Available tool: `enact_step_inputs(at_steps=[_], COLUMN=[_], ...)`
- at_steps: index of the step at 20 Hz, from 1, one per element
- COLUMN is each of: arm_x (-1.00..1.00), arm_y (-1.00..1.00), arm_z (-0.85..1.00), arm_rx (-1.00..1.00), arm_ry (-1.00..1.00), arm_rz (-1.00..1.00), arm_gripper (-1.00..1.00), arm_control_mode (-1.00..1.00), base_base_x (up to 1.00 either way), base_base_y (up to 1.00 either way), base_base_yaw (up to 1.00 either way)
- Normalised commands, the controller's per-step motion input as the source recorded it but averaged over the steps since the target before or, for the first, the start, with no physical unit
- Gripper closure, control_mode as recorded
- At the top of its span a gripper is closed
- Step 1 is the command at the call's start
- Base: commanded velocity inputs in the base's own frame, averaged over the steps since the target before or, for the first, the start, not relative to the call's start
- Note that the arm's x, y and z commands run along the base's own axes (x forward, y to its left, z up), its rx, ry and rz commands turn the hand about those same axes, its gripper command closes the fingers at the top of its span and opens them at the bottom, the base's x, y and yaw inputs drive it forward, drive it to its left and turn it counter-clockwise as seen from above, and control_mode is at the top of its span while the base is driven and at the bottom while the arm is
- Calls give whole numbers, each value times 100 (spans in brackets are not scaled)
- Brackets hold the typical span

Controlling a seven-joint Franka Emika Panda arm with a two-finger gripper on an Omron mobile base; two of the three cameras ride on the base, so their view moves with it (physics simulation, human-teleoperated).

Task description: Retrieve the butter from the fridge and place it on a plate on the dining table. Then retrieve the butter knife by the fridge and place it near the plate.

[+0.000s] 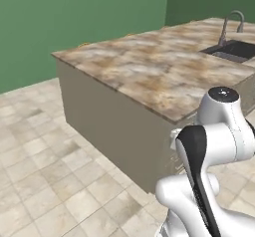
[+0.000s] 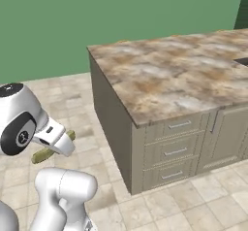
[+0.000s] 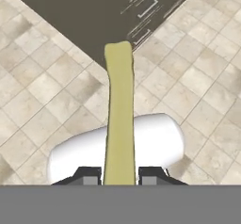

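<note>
1. Olive-yellow butter (image 3: 118, 115) sits pinched between the jaws of the gripper (image 3: 119, 177), closed around its middle.
2. Stick's long axis runs straight out on both sides of the jaws, both ends free over floor tiles (image 3: 42, 100).
3. Marbled counter (image 2: 179, 74) with beige drawers (image 2: 174, 152) lies beyond the jaws; likely not the target surface.
4. Sink (image 1: 234, 49) set in that counter; contents can't tell.
5. Judgement: carry continues, plate and dining table to be found.

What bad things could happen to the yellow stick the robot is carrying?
The butter is pinched only around its middle by the gripper, both ends sticking out, so it might bend or slip onto the tiled floor. A free end could also bump the counter nearby as the robot drives.
</note>
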Motion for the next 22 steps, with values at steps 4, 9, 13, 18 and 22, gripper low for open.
enact_step_inputs(at_steps=[4,9,13,18,22], arm_x=[0,0,0,0,0], arm_y=[0,0,0,0,0], arm_z=[0,0,0,0,0], arm_rx=[0,0,0,0,0], arm_ry=[0,0,0,0,0], arm_rz=[0,0,0,0,0], arm_gripper=[100,100,100,100,100], arm_control_mode=[100,100,100,100,100], base_base_x=[0,0,0,0,1], base_base_y=[36,11,0,4,19], base_base_yaw=[-34,-32,-32,-20,-6])
